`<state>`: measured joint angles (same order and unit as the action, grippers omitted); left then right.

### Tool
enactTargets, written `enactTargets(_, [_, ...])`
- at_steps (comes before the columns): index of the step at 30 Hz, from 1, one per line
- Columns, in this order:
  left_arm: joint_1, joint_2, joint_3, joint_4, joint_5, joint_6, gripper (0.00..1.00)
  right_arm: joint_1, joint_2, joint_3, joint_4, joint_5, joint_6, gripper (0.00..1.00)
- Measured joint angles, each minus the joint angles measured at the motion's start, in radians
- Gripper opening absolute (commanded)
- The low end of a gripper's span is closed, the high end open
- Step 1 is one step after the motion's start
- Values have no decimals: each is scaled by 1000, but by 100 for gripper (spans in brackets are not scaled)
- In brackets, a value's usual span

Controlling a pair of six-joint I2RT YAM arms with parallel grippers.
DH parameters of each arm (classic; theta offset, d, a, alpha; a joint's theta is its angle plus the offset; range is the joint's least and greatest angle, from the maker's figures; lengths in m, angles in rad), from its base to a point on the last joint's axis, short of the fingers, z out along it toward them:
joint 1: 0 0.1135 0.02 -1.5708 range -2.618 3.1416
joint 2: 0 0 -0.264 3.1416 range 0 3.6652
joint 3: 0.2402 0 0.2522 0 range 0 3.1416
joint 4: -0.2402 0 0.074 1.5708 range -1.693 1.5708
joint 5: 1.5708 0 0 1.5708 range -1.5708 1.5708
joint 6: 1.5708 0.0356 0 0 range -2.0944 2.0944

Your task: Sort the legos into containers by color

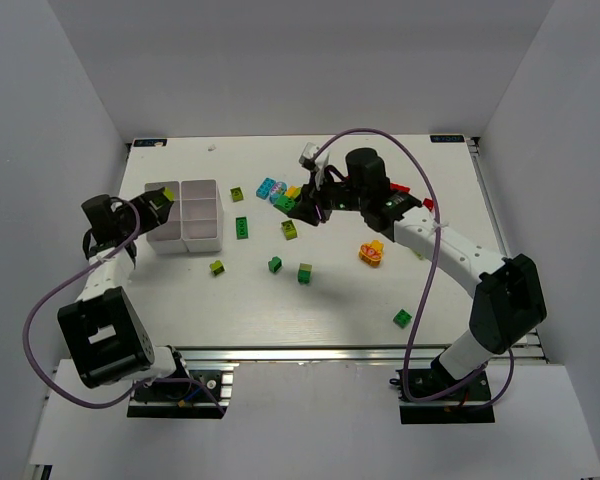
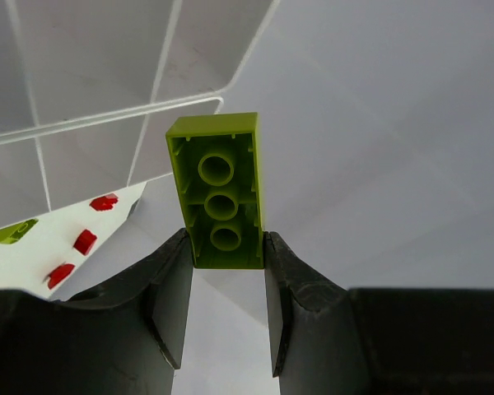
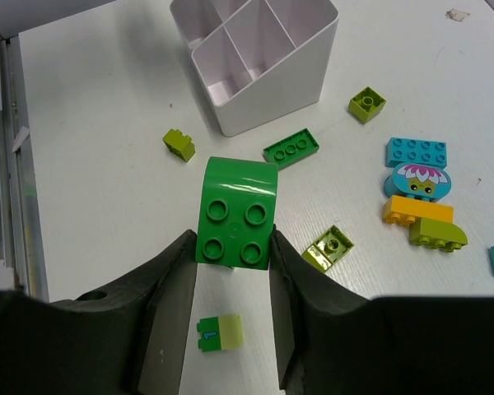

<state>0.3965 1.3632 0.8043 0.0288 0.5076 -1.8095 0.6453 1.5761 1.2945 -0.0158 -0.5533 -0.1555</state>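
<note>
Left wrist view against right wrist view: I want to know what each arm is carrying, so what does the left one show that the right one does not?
Only the left wrist view shows the lime brick, hollow underside to the camera, pinched in the left gripper, plus three small red pieces. Only the right wrist view shows the green brick with a rounded end in the right gripper, and loose bricks on the table, among them a blue brick and a flat green plate. Both show the white divided tray.

Lime brick [image 2: 221, 191]; green brick [image 3: 236, 212]; white tray [image 3: 273, 92]
</note>
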Motion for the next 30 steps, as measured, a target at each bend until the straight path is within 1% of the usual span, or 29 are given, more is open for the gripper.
enactTargets(8, [0,40,-19,-3,2,-58,9,-10,-8,-18,19,0,16,0])
enactTargets(18, [0,90,2,-44,-1,-63,15,-21,-14,-33,34,-4,23,0])
enactTargets(20, [0,90,2,-60,-3,-61,21,-25,-14,-33,35,-4,23,0])
enactTargets(21, [0,90,2,-63,-3,-61,29,-27,-14,-33,36,-4,24,0])
enactTargets(23, [0,90,2,-68,-4,-61,38,-30,-15,-33,37,-4,25,0])
enactTargets(24, [0,90,2,-70,-4,-60,45,-30,-15,-33,38,-4,25,0])
enactTargets(26, [0,90,2,-74,-5,-58,50,-31,-15,-33,40,-4,25,0])
enactTargets(27, [0,90,2,-74,-5,-55,55,-32,-16,-33,41,-5,25,0])
enactTargets(28, [0,90,2,-74,-5,-54,55,-32,-16,-33,41,-6,25,0])
enactTargets(29, [0,90,2,-74,-5,-53,59,-32,-16,-33,42,-7,25,0])
enactTargets(30, [0,91,2,-74,-5,-50,59,-32,-16,-33,42,-8,25,0])
